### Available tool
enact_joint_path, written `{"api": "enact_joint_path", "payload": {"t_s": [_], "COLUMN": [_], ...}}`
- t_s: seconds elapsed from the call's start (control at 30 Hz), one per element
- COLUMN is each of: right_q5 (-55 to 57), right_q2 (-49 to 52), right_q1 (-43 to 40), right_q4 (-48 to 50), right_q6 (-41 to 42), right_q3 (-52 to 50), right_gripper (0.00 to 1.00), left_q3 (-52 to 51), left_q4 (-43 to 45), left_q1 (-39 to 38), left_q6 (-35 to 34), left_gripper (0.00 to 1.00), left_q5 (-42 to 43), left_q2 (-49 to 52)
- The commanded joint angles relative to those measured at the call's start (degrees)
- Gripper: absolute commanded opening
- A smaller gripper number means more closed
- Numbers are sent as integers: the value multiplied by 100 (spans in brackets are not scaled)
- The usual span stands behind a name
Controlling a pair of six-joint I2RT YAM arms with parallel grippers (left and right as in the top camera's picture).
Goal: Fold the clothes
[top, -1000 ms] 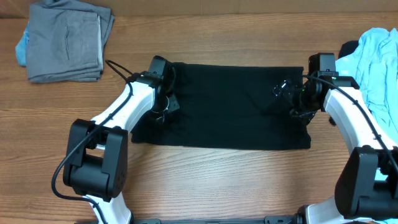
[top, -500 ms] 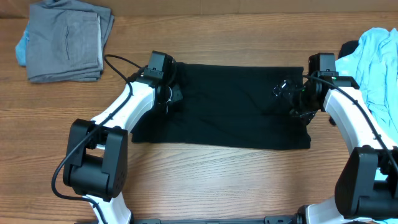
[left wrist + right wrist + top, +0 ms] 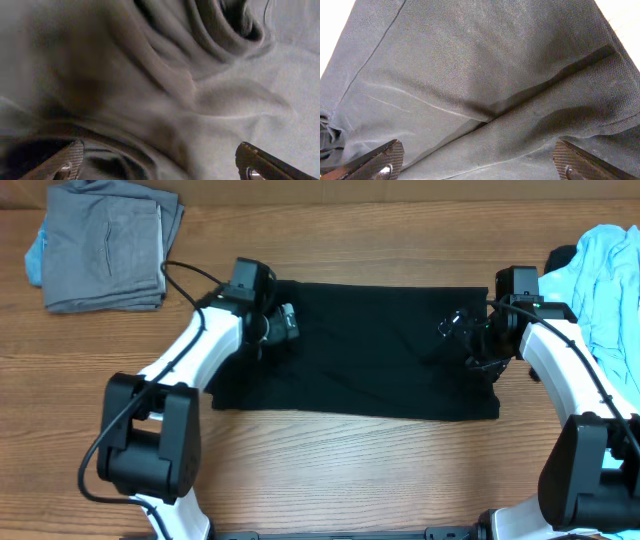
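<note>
A black garment (image 3: 370,350) lies spread flat across the middle of the wooden table. My left gripper (image 3: 280,326) hovers over its upper left corner, jaws wide open with only rumpled cloth (image 3: 165,95) under them. My right gripper (image 3: 462,338) stands over the garment's right part, also wide open; its fingertips (image 3: 387,157) frame a flat crease in the fabric (image 3: 485,100) without pinching it.
A folded grey garment (image 3: 105,245) with a bit of light blue under it lies at the back left. A pile of light blue clothes (image 3: 610,270) with something dark lies at the right edge.
My left gripper has opened, let go of the black cloth and moved toward the back of the table, over the garment's upper left corner. The right arm has stayed still.
</note>
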Motion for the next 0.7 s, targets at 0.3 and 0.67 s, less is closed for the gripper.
{"api": "enact_joint_path", "payload": {"t_s": [0.3, 0.67], "right_q5": [-271, -898], "right_q2": [35, 35], "right_q1": [1263, 2826], "right_q4": [636, 2065], "right_q6": [-149, 188], "right_q3": [39, 39], "right_gripper": [100, 100], "left_q3": [739, 518], "left_q4": [-1602, -1652], "left_q1": [675, 769], "left_q6": [76, 304], "left_gripper": [94, 77], "left_q5": [-369, -33], "left_q2": [-892, 42]}}
